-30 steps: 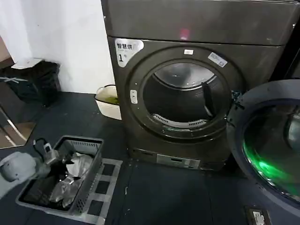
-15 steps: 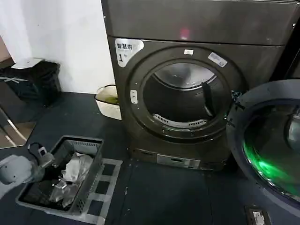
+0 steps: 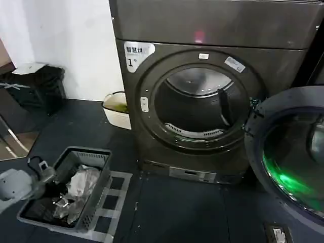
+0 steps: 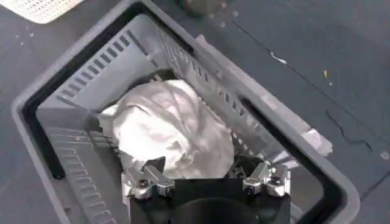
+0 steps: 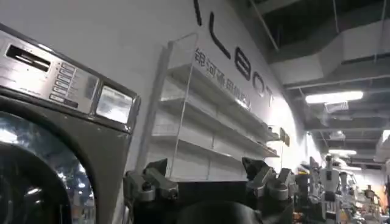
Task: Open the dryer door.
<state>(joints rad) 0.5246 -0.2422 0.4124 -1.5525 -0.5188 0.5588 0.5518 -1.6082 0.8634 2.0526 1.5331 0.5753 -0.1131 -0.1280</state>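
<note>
The dryer [image 3: 202, 101] is dark grey-brown metal, with a white label [image 3: 137, 53] printed in dark characters and a "1". Its swung-out dryer door [image 3: 286, 152] has a dark grey rim around tinted glass that glows green. Beside the machine stands a cream-white tub [image 3: 115, 110] with something yellowish-green inside, hard to make out. The slotted laundry basket [image 4: 91, 91] is mid-grey and holds crumpled white cloth [image 4: 170, 128]. The floor [image 3: 177, 212] is dark blue-grey, the wall [image 3: 71, 35] white, and a black bin [image 3: 38, 88] stands against it.
</note>
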